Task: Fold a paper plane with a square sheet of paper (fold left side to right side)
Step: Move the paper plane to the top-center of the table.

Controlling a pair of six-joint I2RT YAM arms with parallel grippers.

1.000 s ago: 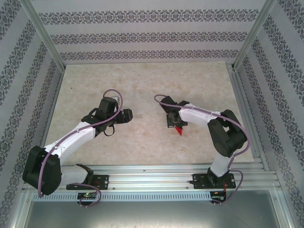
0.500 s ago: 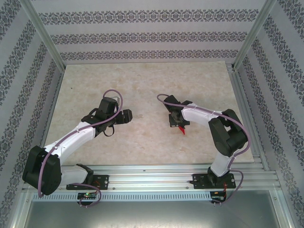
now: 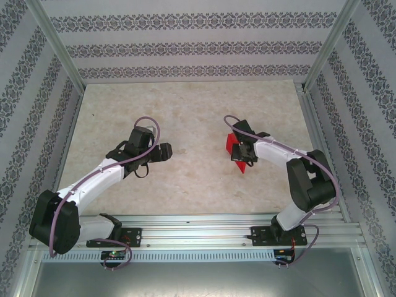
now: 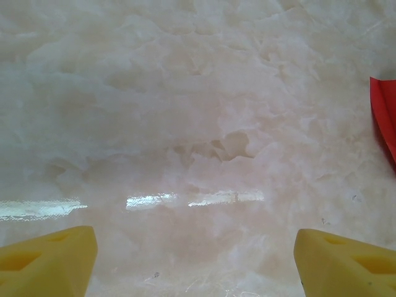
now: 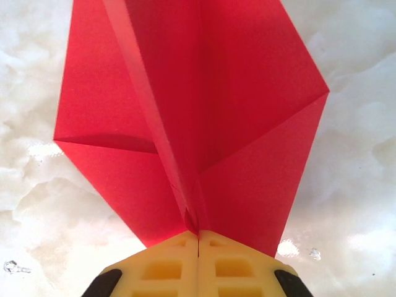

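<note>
Right jaws clamped on the paper plane (image 5: 185,124); left jaws stand apart over the desk (image 4: 185,111), holding nothing.

I'm looking down on a pale, cream-marbled surface (image 3: 185,105) that is stretching between the patterned walls (image 3: 185,49).
It is showing cloudy beige veining all over. In the left wrist view it is throwing back a broken streak of light (image 4: 148,201) across its gloss, with a few tiny dark specks (image 4: 354,198) sitting on it nearby. Aluminium rails (image 3: 198,221) are running along its near edge and up its right side. Over the right half a folded red paper (image 3: 232,145) is showing. I'm not managing to tell whether it is resting on the surface or hanging just clear of it.
</note>
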